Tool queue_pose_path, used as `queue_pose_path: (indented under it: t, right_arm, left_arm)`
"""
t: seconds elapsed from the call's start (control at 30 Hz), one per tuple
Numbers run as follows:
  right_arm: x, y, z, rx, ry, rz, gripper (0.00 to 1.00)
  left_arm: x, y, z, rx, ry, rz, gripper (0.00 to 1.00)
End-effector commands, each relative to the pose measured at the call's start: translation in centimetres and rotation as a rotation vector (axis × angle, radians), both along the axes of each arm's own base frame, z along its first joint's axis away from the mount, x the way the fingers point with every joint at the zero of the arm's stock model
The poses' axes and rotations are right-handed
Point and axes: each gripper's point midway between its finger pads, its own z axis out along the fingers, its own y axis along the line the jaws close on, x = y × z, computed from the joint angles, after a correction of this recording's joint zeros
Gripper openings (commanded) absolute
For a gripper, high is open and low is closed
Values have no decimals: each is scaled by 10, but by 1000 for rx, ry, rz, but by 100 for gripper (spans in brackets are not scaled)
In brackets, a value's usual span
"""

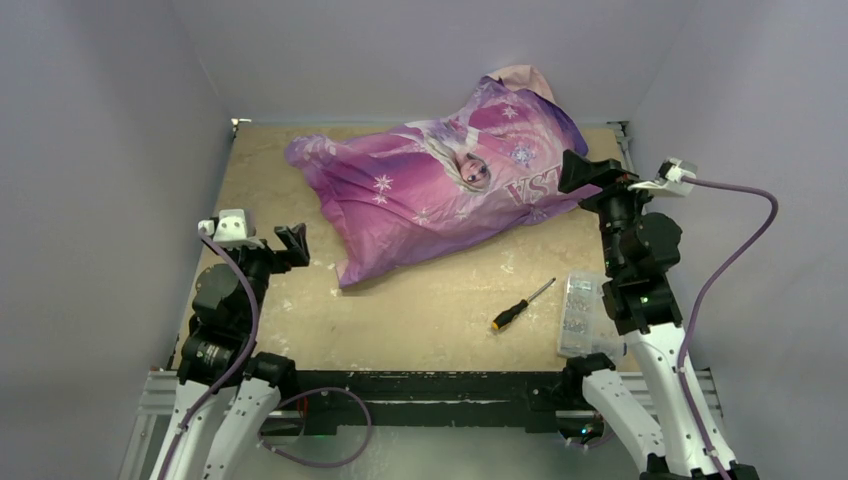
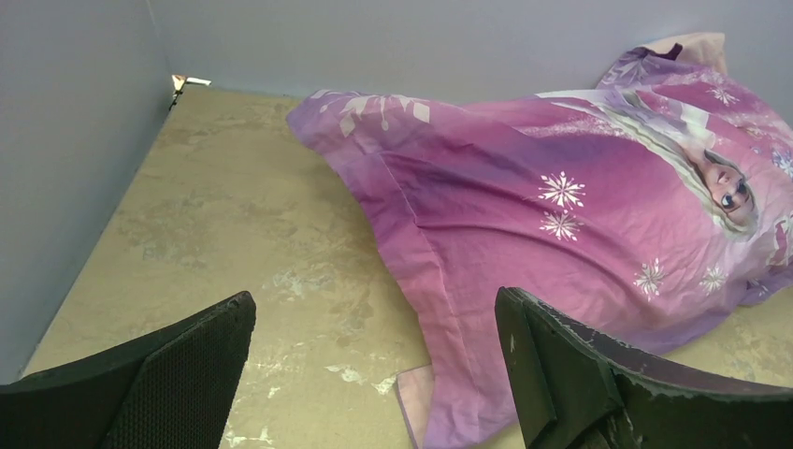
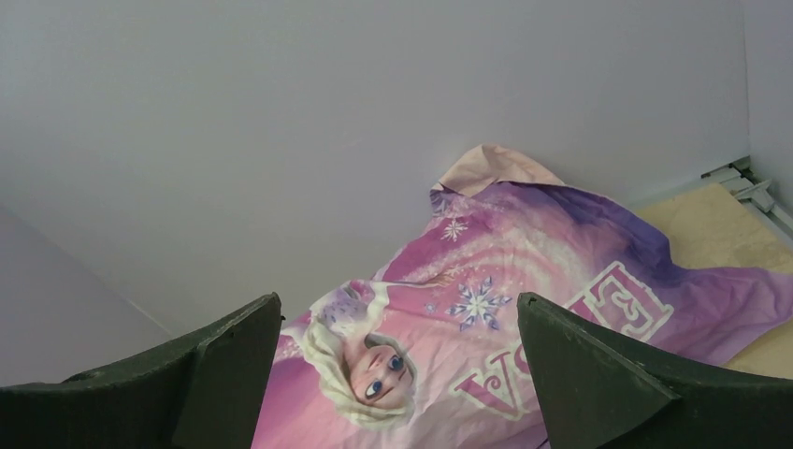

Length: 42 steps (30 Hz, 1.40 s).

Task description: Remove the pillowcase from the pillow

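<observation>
The purple-magenta pillowcase (image 1: 440,190) with a cartoon princess, snowflakes and lettering lies plump across the far middle of the table, its far end propped against the back wall. A pale pink patch (image 1: 522,78) shows at its far top. The white pillow is hidden inside it. My left gripper (image 1: 294,243) is open and empty, a little left of the case's near corner (image 2: 439,402). My right gripper (image 1: 583,172) is open and empty, at the case's right end, above the lettering (image 3: 598,327). The case also fills part of the left wrist view (image 2: 561,215) and the right wrist view (image 3: 449,327).
A screwdriver (image 1: 522,305) with a yellow-and-black handle lies on the table in front of the case. A clear plastic box (image 1: 580,312) of small parts sits by the right arm. Grey walls close the back and both sides.
</observation>
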Motion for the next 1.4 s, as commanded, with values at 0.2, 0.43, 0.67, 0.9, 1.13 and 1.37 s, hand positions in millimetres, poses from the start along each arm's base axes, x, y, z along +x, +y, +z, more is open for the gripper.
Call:
queue_pose_path:
  t: [0.2,0.43,0.67,0.9,1.13,1.37]
  right_arm:
    - [1,11,6,-12,-31,59,99]
    - [18,34,-17,-26,42,169,99]
    - [35,56,-48,-35,105,273,99]
    - [49,79,-98,-27,175,389,99]
    - [65,97,-159,11,267,467,99]
    - [74,110,-199,45,327,518,99]
  left_arm:
    - [18,-25,-10,-100,133,-72,99]
    - [56,-59,-57,-216,386,-120,99]
    - [91,-104,-81,-406,391,-259,99]
    - [124,-150,-112,-493,469,-413,99]
    - [102,-182,-149,-512,546,-506,36]
    - [50,-179,-150,-491,590,-566,0]
